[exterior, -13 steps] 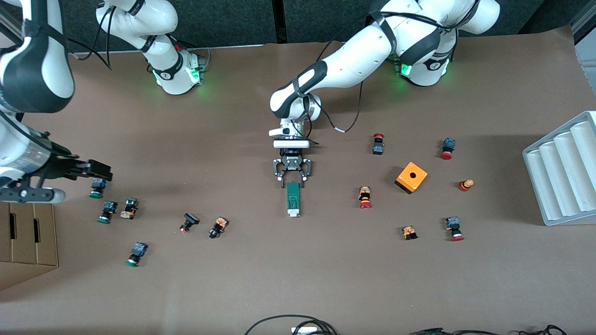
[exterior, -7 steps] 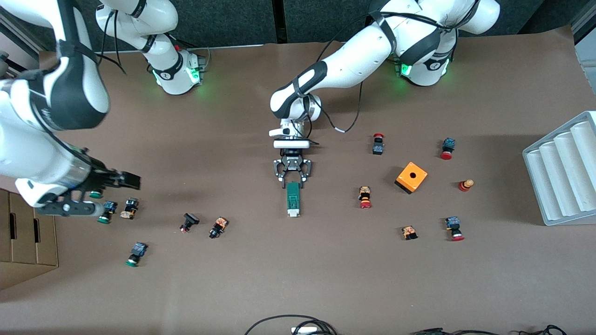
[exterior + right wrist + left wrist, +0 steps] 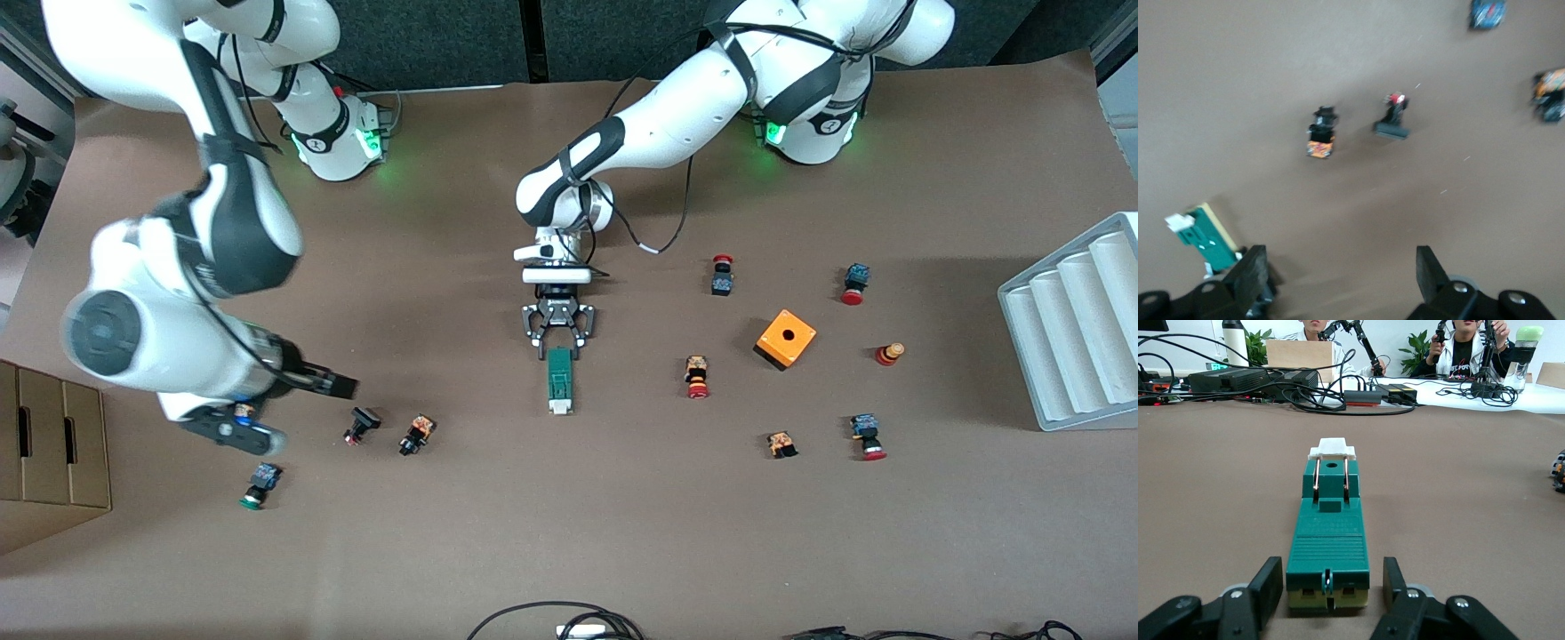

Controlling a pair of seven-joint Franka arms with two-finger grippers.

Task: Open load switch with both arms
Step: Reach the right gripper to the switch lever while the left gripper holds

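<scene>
The load switch (image 3: 559, 380), a dark-green bar, lies mid-table with its white block (image 3: 559, 409) at the end nearer the front camera. My left gripper (image 3: 559, 352) is down at the table and part open around the bar's green end. In the left wrist view the load switch (image 3: 1328, 533) runs away from the left gripper (image 3: 1333, 577), a black finger (image 3: 1271, 580) on each side of its end. My right gripper (image 3: 307, 409) hangs open over the push buttons toward the right arm's end of the table. In the right wrist view the right gripper (image 3: 1341, 267) holds nothing, and the load switch (image 3: 1201, 237) shows off to one side.
Small push buttons (image 3: 416, 435) are scattered at both ends of the table. An orange cube box (image 3: 786, 339) and a white ribbed rack (image 3: 1076, 329) stand toward the left arm's end. A cardboard box (image 3: 49, 453) sits at the right arm's end. Cables (image 3: 560, 618) lie at the near edge.
The right arm has swung from the table's end toward the middle, passing over the push buttons. The left gripper's fingers have closed in on the load switch's end.
</scene>
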